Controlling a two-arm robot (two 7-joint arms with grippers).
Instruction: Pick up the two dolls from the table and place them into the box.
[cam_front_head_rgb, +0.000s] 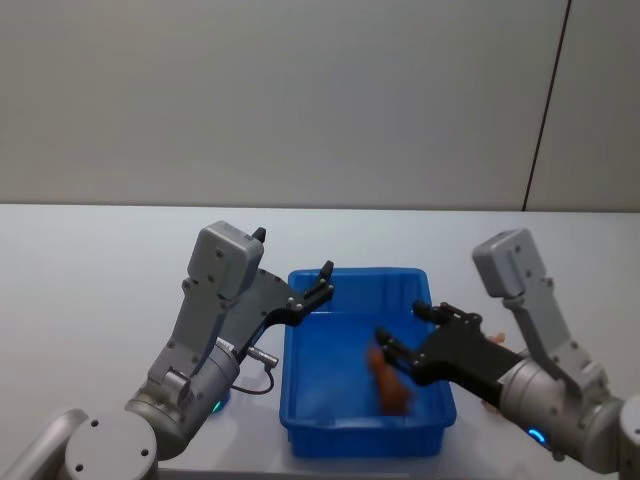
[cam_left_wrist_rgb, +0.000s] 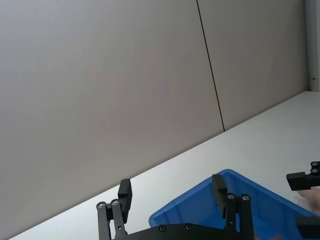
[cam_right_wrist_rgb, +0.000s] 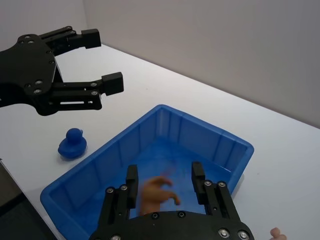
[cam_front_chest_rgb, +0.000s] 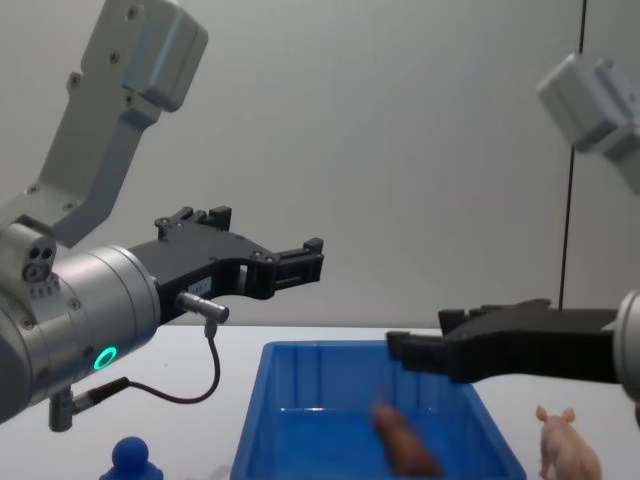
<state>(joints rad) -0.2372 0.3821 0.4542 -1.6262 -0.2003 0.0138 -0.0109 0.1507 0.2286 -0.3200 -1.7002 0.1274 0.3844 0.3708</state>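
The blue box (cam_front_head_rgb: 358, 273) stands on the white table (cam_front_head_rgb: 90, 290) between my arms. A small brown doll (cam_front_head_rgb: 389, 385) shows blurred inside the box (cam_right_wrist_rgb: 206, 123), just under my right gripper (cam_front_head_rgb: 402, 328), which hangs open over the box's right half. The brown doll (cam_right_wrist_rgb: 156, 195) appears between and below that gripper's (cam_right_wrist_rgb: 165, 171) spread fingers. My left gripper (cam_front_head_rgb: 322, 282) is open and empty above the box's far left corner. A blue round-headed doll (cam_right_wrist_rgb: 72, 145) stands on the table left of the box. A pink pig doll (cam_front_chest_rgb: 566, 446) stands on the table right of the box (cam_front_chest_rgb: 258, 405).
A grey wall rises behind the table's far edge. The blue doll (cam_front_chest_rgb: 133, 458) sits beneath my left arm. A black cable (cam_front_chest_rgb: 205, 375) loops under the left wrist. Bare tabletop stretches to the far left and far right of the box.
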